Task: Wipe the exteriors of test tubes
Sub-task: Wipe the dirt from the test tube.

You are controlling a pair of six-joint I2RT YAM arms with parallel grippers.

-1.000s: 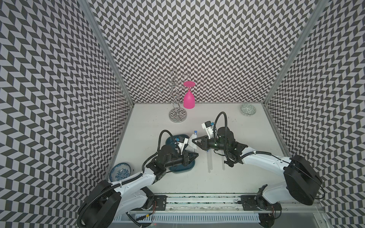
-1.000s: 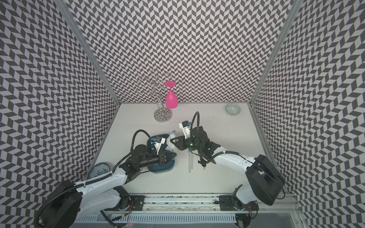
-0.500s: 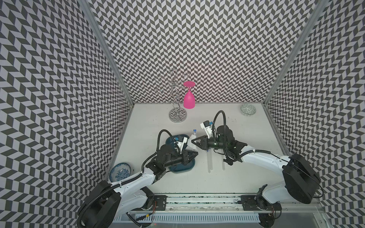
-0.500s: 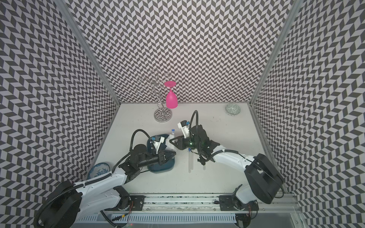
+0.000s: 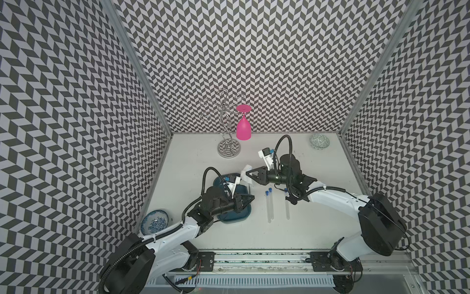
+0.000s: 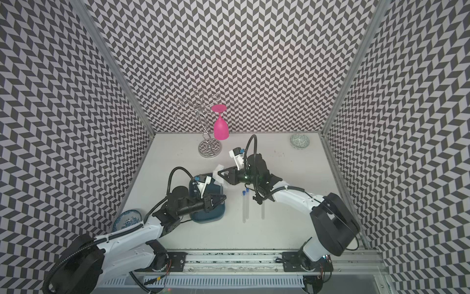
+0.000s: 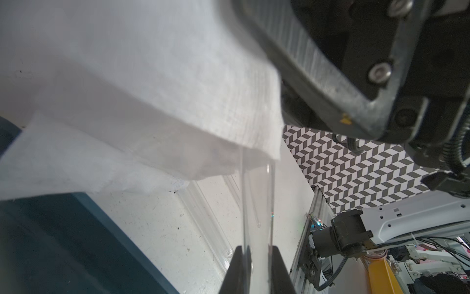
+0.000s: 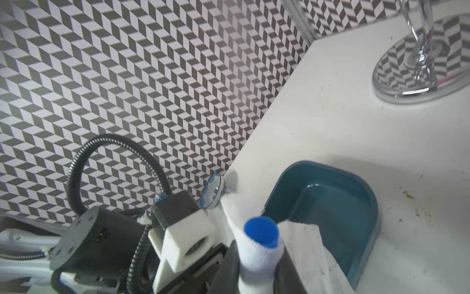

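My left gripper (image 7: 257,257) is shut on the lower end of one clear test tube (image 7: 256,203), held above the teal tray (image 5: 236,216). The tube's upper part runs into a white tissue (image 7: 152,101). My right gripper (image 8: 258,262) is shut on that tissue (image 8: 256,254), which is wrapped round the tube, and the tube's blue cap (image 8: 262,230) sticks out past it. In both top views the left gripper (image 5: 250,199) (image 6: 223,198) and the right gripper (image 5: 248,175) (image 6: 219,174) are apart, the right one further back along the tube, over the tray's right edge. Three more capped test tubes (image 5: 270,205) (image 6: 262,206) lie on the table to the right.
A chrome glass stand (image 5: 229,149) with a hanging pink glass (image 5: 243,128) is at the back. A blue-and-white dish (image 5: 155,221) sits at the front left by the wall, and a patterned bowl (image 5: 319,141) at the back right. Patterned walls close three sides.
My right gripper, with the tissue, has shifted slightly toward the back left along the held tube. The left arm has stayed in place.
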